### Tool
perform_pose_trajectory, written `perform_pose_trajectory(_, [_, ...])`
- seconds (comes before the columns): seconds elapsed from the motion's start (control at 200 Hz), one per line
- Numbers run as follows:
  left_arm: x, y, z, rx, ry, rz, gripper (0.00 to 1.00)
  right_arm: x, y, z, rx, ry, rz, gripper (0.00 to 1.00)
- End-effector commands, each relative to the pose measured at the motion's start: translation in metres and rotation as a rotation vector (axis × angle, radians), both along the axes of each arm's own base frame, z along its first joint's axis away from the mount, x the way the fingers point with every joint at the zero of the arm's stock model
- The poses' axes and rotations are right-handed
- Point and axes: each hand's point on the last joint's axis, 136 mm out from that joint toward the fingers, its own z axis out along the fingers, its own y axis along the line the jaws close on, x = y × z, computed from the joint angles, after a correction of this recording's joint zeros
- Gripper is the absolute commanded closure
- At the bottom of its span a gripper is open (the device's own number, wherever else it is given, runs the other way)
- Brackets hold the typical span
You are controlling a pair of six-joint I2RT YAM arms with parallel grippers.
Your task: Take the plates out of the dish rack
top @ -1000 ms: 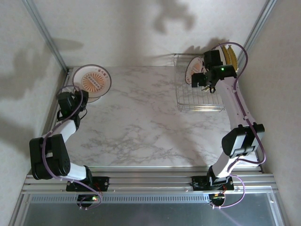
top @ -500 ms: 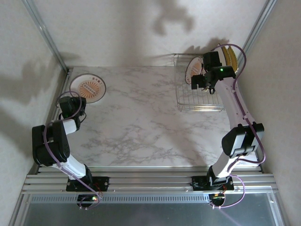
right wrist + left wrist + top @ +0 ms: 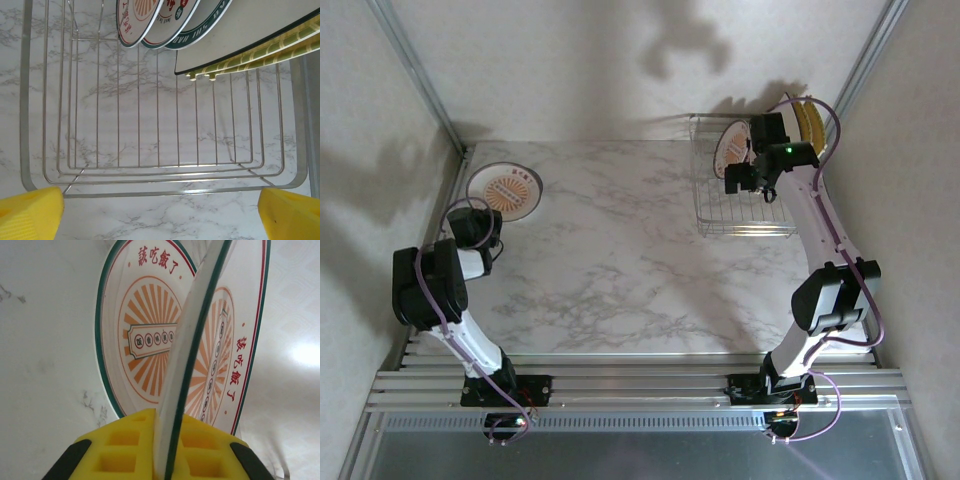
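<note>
Our left gripper [image 3: 167, 452] is clamped on a round plate [image 3: 182, 370] by its rim, right gripper [image 3: 160, 212] gaping over the dish rack [image 3: 150, 172]. Probably slick, stiff, chippable: we'd grab rims.

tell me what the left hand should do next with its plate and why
Probably tilt the gripped plate down onto the flat plate: the left hand clamps it by its rim, tilted nearly flat above that one.

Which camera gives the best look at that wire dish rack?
The right wrist view: the dish rack spreads across the picture, its wire floor and near rim plain, with plates leaning at its far end. The top external view shows it small at the far right, partly behind the right arm.
</note>
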Motion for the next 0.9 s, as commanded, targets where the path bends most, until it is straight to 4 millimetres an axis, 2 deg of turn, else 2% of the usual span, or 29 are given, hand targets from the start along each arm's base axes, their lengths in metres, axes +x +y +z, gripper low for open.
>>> perform_pose_trajectory(0.0, [0.019,0.014,0.032,0.054,-0.119,0.022,1.00,-0.004,0.002,0.003,0.012,-0.006,0.008,0.01])
perform_pose_trajectory(0.425, [0.036,0.024,0.016,0.037,-0.099,0.053,1.00,-0.002,0.005,-0.001,0.025,0.000,0.011,0.01])
perform_pose_trajectory(0.896, [0.045,0.021,-0.001,0.036,-0.048,0.058,1.00,-0.002,0.007,-0.001,0.034,0.002,0.018,0.01])
